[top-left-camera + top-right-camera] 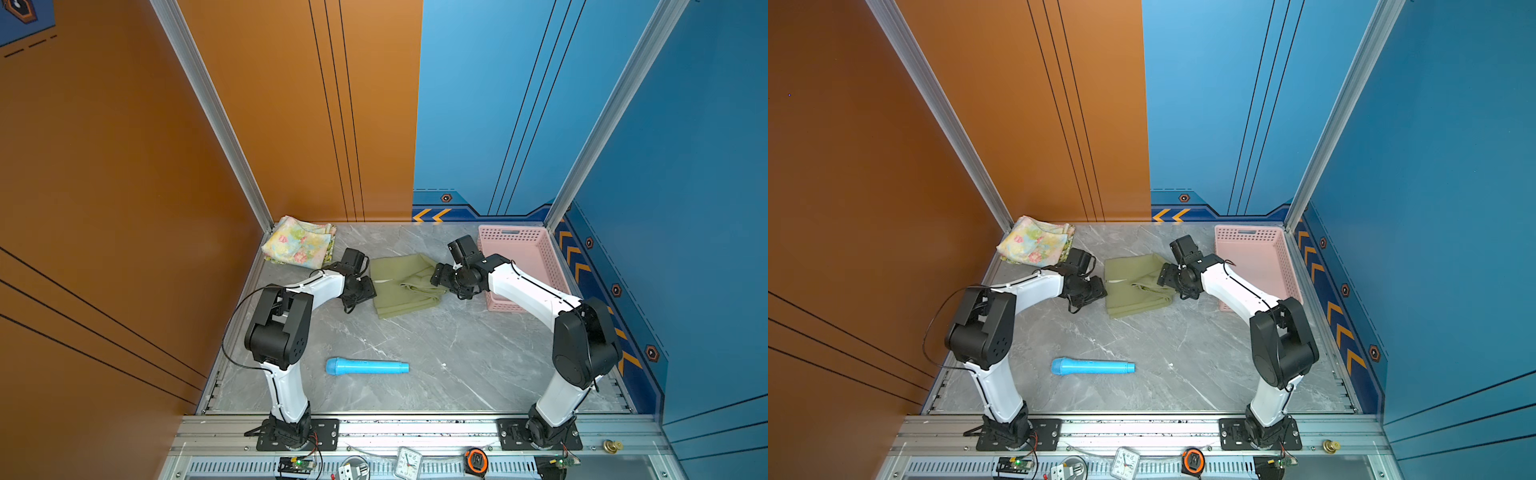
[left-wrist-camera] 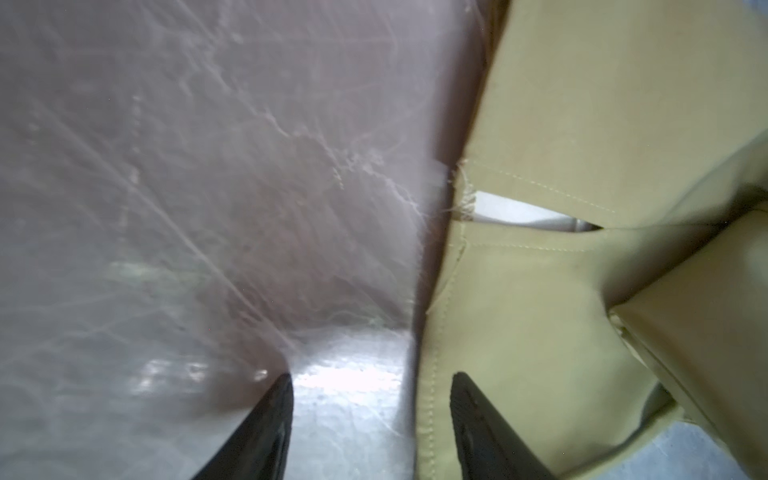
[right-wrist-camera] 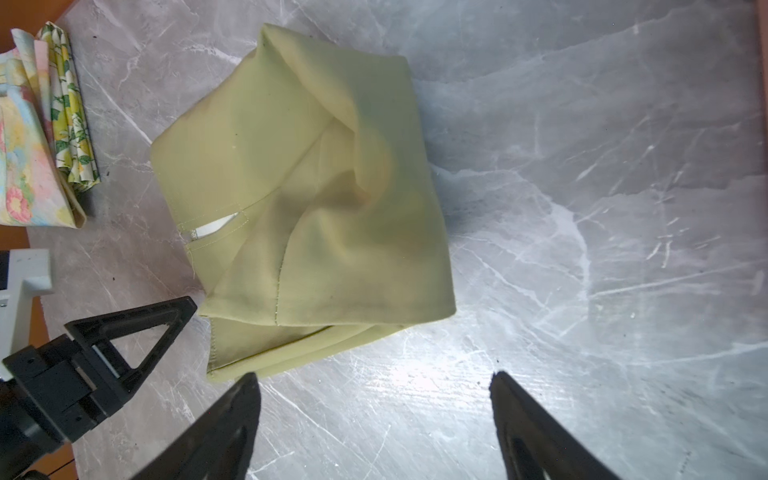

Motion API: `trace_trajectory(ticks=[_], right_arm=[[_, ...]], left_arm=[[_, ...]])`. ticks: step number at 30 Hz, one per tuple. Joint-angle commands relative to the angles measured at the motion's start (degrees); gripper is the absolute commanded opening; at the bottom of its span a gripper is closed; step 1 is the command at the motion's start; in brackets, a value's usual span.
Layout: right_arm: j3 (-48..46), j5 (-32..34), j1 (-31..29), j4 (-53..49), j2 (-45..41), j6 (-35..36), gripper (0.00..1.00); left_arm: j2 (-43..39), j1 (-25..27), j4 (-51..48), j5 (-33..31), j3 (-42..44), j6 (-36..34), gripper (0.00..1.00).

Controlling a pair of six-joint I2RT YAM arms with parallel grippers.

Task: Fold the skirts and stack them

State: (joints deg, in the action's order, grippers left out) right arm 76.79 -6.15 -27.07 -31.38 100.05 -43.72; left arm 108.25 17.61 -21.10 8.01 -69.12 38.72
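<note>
Olive skirt [image 1: 405, 286] lies loosely folded on surface [image 1: 457, 353], betw. the two claws; top flap twisted & bunched. Left claw [image 2: 370, 378]: fingers apart, nothing held; skirt's stitched edge sits betw. its tips. Right claw [image 3: 374, 380]: wide open, empty, skirt just ahead of it. Floral skirt [image 1: 297, 245] w/ lemon-print skirt [image 3: 68, 116] apparently under it: folded pile just beyond left claw, apart from olive one.

Risks, as we judge: fold is slack, so a single-layer pinch would peel it open; dragging it twd the pile would spread the bunched flap; uneven lift gives a messy stack.

Pose: both forearms low, reaching inward, wrists tipped down at cloth from opposite sides.
</note>
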Motion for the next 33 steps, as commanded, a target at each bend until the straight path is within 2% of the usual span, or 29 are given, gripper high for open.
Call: trace_trajectory(ticks=[1, 6, 8, 15, 22, 33], right_arm=[[-1.0, 1.5, -0.6, 0.0, -2.1, -0.9, 0.87], [-1.5, 2.6, -2.8, 0.5, -1.5, -5.4, 0.86], [-2.9, 2.5, -3.5, 2.7, -1.7, -9.5, 0.86], [-9.2, -0.7, -5.1, 18.4, -0.7, -28.6, 0.86], [-7.8, 0.4, -6.8, 23.7, 3.0, -41.3, 0.86], [-4.5, 1.3, -8.2, 26.4, 8.6, -50.0, 0.82]], left_arm=[[2.8, 0.9, -2.0, 0.9, -3.0, 1.1, 0.61], [6.2, 3.2, -4.2, -3.1, -7.0, -0.9, 0.61], [8.1, 3.9, -5.4, -5.4, -8.4, -2.0, 0.60], [12.4, 4.1, -6.5, -6.0, -9.9, -3.0, 0.54], [12.5, 4.1, -6.5, -6.1, -9.5, -3.7, 0.48], [12.8, 3.7, -6.4, -5.2, -9.2, -3.9, 0.48]])
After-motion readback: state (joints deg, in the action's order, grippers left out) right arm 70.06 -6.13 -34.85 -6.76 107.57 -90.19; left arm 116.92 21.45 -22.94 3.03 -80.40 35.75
